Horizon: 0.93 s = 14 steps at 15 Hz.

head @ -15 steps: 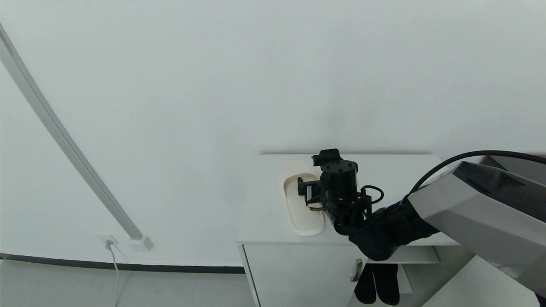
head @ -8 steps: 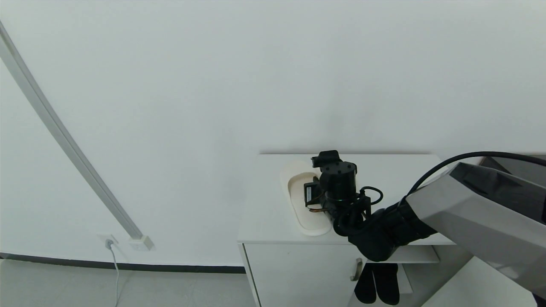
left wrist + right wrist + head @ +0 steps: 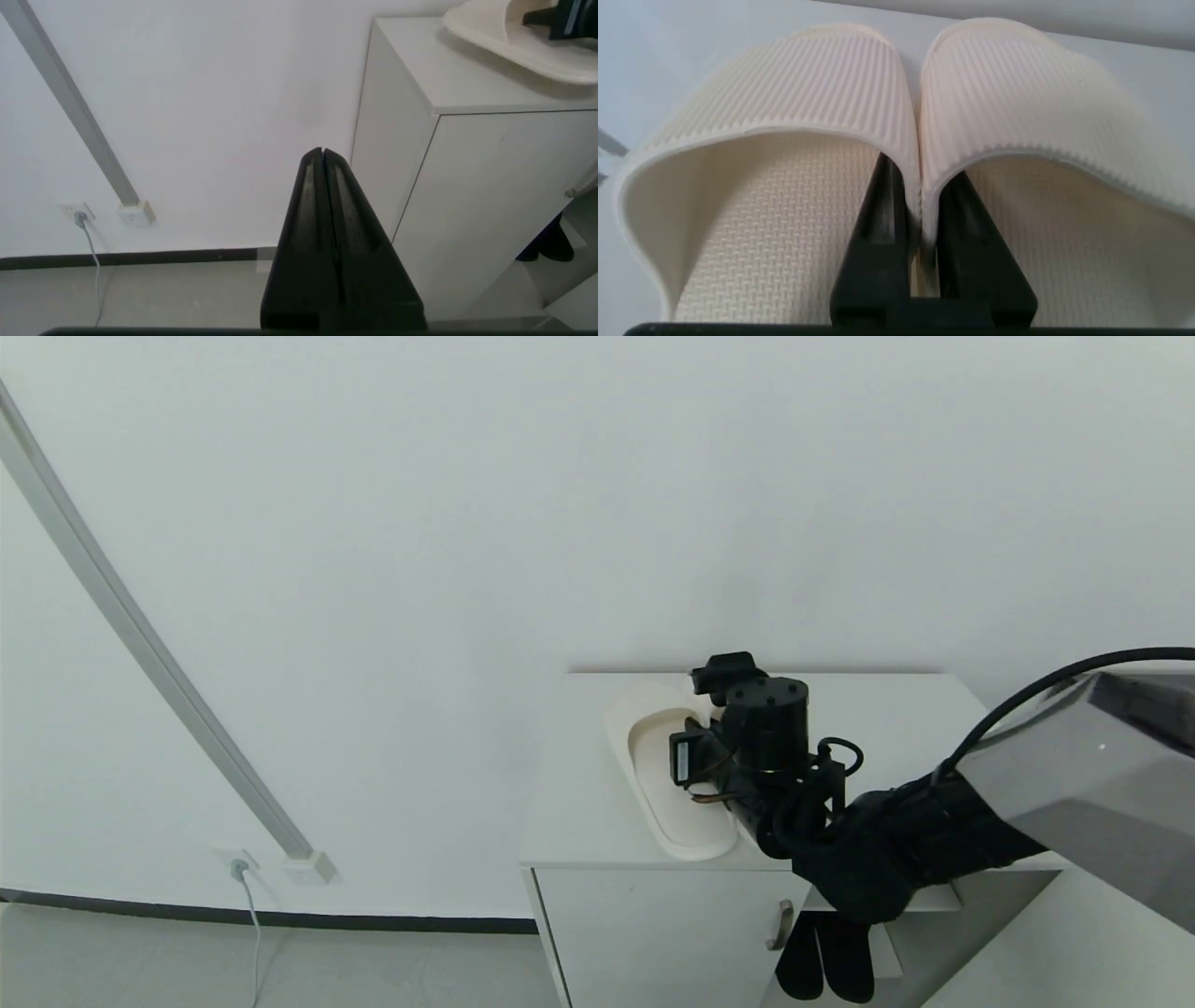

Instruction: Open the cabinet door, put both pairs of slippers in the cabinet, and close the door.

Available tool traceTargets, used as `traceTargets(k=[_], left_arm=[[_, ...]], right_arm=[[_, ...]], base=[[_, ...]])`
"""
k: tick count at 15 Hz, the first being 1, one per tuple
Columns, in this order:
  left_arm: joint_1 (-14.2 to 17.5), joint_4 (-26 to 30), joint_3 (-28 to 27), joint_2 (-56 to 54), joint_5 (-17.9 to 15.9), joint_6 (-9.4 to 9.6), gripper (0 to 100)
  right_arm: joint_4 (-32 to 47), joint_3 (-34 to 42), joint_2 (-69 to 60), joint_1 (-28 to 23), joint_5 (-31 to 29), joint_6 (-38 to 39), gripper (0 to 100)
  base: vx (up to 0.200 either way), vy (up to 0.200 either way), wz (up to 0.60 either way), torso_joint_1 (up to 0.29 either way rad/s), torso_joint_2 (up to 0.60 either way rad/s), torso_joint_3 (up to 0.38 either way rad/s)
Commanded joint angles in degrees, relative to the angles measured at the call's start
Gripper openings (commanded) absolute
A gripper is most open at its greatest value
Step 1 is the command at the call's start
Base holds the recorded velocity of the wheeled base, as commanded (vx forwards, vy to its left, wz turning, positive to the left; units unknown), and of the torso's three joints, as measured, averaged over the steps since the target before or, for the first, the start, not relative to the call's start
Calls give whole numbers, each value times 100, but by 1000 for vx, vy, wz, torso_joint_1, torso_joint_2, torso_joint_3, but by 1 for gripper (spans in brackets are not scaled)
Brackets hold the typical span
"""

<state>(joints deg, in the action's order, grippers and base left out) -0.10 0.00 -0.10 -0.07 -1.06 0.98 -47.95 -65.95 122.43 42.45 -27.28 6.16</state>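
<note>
Presently logging cream slippers (image 3: 831, 140) side by side on the cabinet's (image 3: 644, 933) worktop (image 3: 579, 803), toes toward 12 o'clock at the wall, heels toward 6. Noting right gripper (image 3: 921, 233) set down between the pair, pinching the two touching inner edges of the uppers, fingers nearly closed on them. Cannot tell whether the soles rest on the worktop or sit just off it. Spotted black slippers (image 3: 826, 957) at 5 o'clock from the cream pair, lower down in the open compartment, at 3 o'clock of the door handle (image 3: 782, 926). Recording left gripper (image 3: 322, 161) pressed together, holding nothing, in the air above the floor (image 3: 140, 289), apart from the cabinet, facing its side panel. Marking wall socket (image 3: 238, 868) at 9 o'clock of the cabinet, low on the wall, cable hanging.
</note>
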Motion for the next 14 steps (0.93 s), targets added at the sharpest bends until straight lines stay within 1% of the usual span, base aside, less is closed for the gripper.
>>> traceTargets(k=[1, 3, 6, 7, 9, 10, 14], left_arm=[[1, 0, 1, 7, 1, -1, 0], [1, 0, 1, 7, 1, -1, 0], [1, 0, 1, 7, 1, -10, 0], [1, 0, 1, 7, 9, -10, 0], [1, 0, 1, 7, 1, -10, 0], [1, 0, 1, 7, 1, -10, 0], [1, 0, 1, 7, 1, -10, 0]], right_arm=[[40, 416, -677, 106, 171, 0, 0], [180, 847, -1090, 150, 654, 0, 0], [418, 1005, -1336, 115, 742, 0, 0], [488, 1207, -1582, 0, 891, -9, 0], [637, 1506, -1977, -228, 1419, -62, 0], [752, 1594, -2092, -298, 1498, -88, 0], [752, 1770, -2197, -290, 1498, -238, 0]], base=[[0, 0, 0, 0, 0, 0], [0, 0, 0, 0, 0, 0], [0, 0, 0, 0, 0, 0], [0, 0, 0, 0, 0, 0], [0, 0, 0, 0, 0, 0], [0, 0, 0, 0, 0, 0], [0, 0, 0, 0, 0, 0]])
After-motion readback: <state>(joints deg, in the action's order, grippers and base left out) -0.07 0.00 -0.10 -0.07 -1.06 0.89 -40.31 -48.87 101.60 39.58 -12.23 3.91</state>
